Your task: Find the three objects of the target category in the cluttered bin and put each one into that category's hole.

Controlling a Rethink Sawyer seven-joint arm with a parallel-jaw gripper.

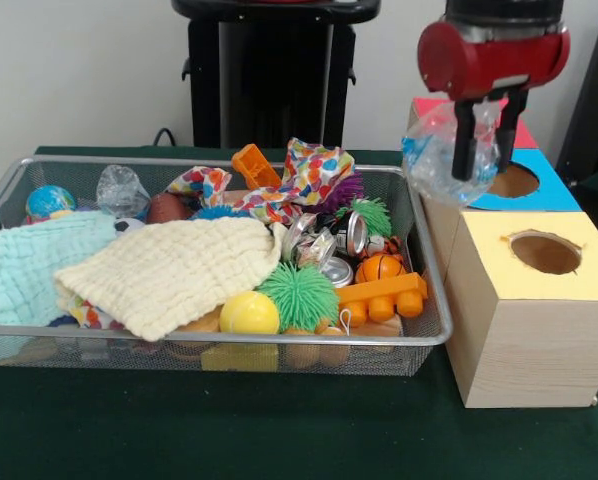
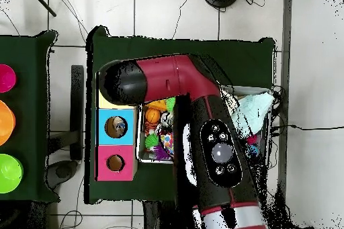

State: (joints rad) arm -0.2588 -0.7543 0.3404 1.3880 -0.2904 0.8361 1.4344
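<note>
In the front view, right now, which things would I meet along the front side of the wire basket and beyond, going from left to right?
Light blue cloth → cream cloth → yellow ball → green spiky ball → orange plastic toy → yellow-topped wooden box.

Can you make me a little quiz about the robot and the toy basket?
1. True or false: the pincer holds a crinkly clear plastic bag.
2. Which box top is the pincer above? A) yellow B) blue C) pink
3. Fill in: the yellow ball sits beside a spiky ____ ball in the wire basket.

Key: 1 true; 2 A, the yellow box; 3 green.
</note>
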